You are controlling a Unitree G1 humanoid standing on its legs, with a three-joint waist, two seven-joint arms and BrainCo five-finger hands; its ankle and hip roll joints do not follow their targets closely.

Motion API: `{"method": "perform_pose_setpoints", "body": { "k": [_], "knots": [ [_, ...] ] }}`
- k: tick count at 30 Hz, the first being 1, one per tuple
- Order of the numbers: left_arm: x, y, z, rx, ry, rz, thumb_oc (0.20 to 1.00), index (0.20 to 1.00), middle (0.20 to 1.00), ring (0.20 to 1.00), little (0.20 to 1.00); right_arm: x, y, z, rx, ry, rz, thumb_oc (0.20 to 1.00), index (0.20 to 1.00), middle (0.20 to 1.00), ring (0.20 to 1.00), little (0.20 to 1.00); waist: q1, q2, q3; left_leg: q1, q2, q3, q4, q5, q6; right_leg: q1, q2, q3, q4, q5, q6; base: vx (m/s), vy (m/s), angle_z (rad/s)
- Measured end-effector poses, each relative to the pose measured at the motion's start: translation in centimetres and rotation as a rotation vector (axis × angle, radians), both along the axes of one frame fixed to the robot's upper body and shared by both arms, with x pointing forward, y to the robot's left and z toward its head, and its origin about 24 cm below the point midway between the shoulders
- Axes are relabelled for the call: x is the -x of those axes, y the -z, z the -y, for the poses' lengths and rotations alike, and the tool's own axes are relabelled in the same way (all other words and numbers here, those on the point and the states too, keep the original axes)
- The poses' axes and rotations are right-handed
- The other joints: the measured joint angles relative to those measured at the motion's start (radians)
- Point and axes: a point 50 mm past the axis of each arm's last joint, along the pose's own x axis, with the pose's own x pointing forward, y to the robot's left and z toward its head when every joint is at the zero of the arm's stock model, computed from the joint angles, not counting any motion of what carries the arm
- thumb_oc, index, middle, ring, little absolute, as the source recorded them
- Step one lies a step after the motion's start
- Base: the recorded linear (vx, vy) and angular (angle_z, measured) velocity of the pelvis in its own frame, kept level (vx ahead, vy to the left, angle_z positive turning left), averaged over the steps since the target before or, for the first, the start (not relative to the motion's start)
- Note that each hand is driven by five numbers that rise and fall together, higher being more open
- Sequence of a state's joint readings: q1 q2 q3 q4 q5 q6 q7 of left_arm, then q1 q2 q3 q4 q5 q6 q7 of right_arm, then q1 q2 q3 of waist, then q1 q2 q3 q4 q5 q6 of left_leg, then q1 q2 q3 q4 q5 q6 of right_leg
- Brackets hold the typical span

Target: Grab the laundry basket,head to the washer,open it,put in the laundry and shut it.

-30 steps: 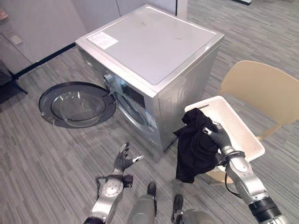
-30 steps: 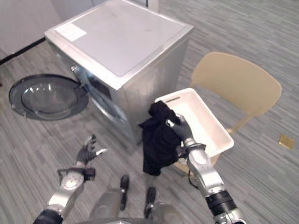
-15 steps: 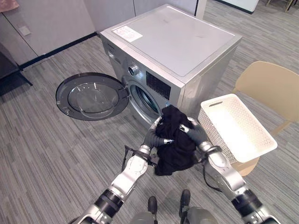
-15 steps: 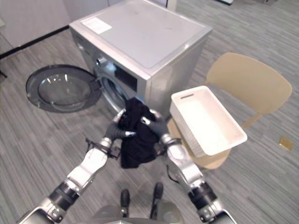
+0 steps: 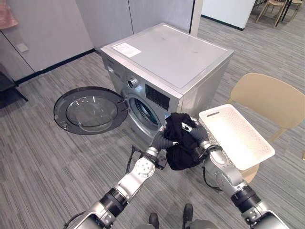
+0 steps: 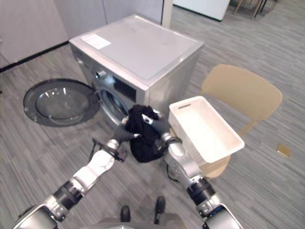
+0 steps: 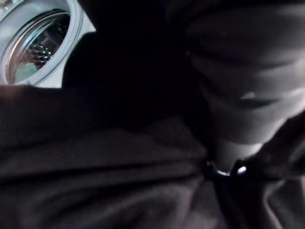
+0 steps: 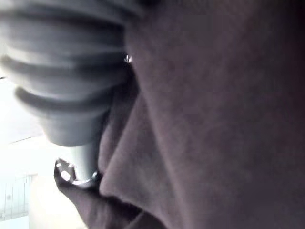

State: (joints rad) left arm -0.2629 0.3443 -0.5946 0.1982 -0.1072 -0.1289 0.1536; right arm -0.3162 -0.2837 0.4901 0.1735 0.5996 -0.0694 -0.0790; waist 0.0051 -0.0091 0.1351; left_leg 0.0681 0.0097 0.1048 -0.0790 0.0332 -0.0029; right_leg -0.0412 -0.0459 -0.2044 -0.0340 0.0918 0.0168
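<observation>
- The left hand and right hand clasp a bundled black garment from either side, fingers curled into the cloth.
- The bundle hangs just in front of the washer, near its drum opening.
- The washer door stands swung wide open.
- The empty white laundry basket rests on a tan chair beside the washer.

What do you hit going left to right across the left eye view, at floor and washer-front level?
Open washer door → washer drum opening → left hand → black garment held between both hands → right hand → white laundry basket → tan chair.
</observation>
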Motion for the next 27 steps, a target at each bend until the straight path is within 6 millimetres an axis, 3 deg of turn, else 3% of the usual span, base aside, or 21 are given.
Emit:
{"method": "perform_pose_setpoints", "body": {
  "k": [7, 10, 14, 16, 17, 21, 25, 27],
  "knots": [
    [1.1, 2.6, -5.2, 0.044, -0.262, -0.118, 0.200, 0.200, 0.200, 0.200, 0.200, 2.9, 2.1, 2.5, 0.107, -0.024, -0.016, 1.000, 1.000, 1.000, 1.000, 1.000, -0.003, 0.014, -0.009, 0.006, 0.015, -0.006, -0.001, -0.003, 0.000, 0.007, 0.019, 0.052, 0.007, -0.006, 0.003, 0.00, -0.062, 0.00],
    [2.5, 3.7, -7.8, 0.090, -0.367, -0.174, 0.200, 0.200, 0.200, 0.200, 0.200, 4.5, 2.5, 6.6, 0.249, 0.064, 0.004, 1.000, 1.000, 1.000, 1.000, 1.000, -0.002, 0.015, -0.009, 0.005, 0.019, -0.008, -0.005, -0.006, -0.001, 0.009, 0.022, 0.051, 0.006, -0.007, 0.002, 0.05, -0.091, 0.01],
    [6.7, 6.8, -12.7, 0.093, -0.564, -0.316, 0.200, 0.200, 0.200, 0.200, 0.200, 7.1, 3.5, 13.6, 0.495, 0.239, -0.040, 1.000, 1.000, 1.000, 1.000, 1.000, -0.007, 0.016, -0.010, 0.005, 0.024, -0.011, -0.006, -0.015, 0.001, 0.018, 0.028, 0.047, -0.008, -0.011, -0.004, 0.04, -0.091, 0.02],
    [8.4, 8.1, -14.0, 0.082, -0.626, -0.382, 0.200, 0.200, 0.200, 0.200, 0.200, 8.4, 4.9, 15.1, 0.558, 0.276, -0.112, 1.000, 1.000, 1.000, 1.000, 1.000, -0.007, 0.017, -0.011, 0.007, 0.027, -0.017, -0.007, -0.016, -0.005, 0.027, 0.031, 0.041, -0.016, -0.011, -0.004, 0.03, -0.059, 0.09],
    [9.9, 9.3, -15.1, 0.068, -0.658, -0.445, 0.200, 0.200, 0.200, 0.200, 0.200, 9.6, 6.5, 16.2, 0.647, 0.260, -0.188, 1.000, 1.000, 1.000, 1.000, 1.000, -0.007, 0.018, -0.011, 0.004, 0.030, -0.027, -0.007, -0.018, -0.003, 0.030, 0.034, 0.033, -0.020, -0.014, -0.008, 0.01, -0.057, 0.14],
    [12.8, 12.2, -15.7, 0.100, -0.740, -0.609, 0.200, 0.200, 0.200, 0.200, 0.200, 11.1, 10.0, 17.0, 0.748, 0.215, -0.346, 1.000, 1.000, 1.000, 1.000, 1.000, 0.008, 0.029, -0.009, -0.016, 0.033, -0.047, 0.002, -0.008, -0.013, 0.029, 0.038, 0.015, -0.031, -0.015, -0.009, -0.03, -0.062, 0.16],
    [14.0, 13.8, -15.4, 0.137, -0.791, -0.701, 0.200, 0.200, 0.200, 0.200, 0.200, 12.0, 12.1, 16.9, 0.738, 0.221, -0.436, 1.000, 1.000, 1.000, 1.000, 1.000, 0.039, 0.037, 0.013, -0.070, 0.029, -0.096, 0.045, 0.000, -0.026, 0.030, 0.044, -0.035, -0.042, -0.016, -0.010, -0.10, -0.030, 0.45],
    [12.3, 13.5, -14.9, 0.161, -0.777, -0.669, 0.200, 0.200, 0.200, 0.200, 0.200, 12.1, 12.4, 16.6, 0.723, 0.251, -0.446, 1.000, 1.000, 1.000, 1.000, 1.000, 0.033, 0.022, 0.046, -0.151, 0.007, -0.147, 0.123, 0.015, -0.052, 0.032, 0.011, -0.120, -0.047, -0.026, -0.023, -0.01, 0.008, 1.13]
  ]
}}
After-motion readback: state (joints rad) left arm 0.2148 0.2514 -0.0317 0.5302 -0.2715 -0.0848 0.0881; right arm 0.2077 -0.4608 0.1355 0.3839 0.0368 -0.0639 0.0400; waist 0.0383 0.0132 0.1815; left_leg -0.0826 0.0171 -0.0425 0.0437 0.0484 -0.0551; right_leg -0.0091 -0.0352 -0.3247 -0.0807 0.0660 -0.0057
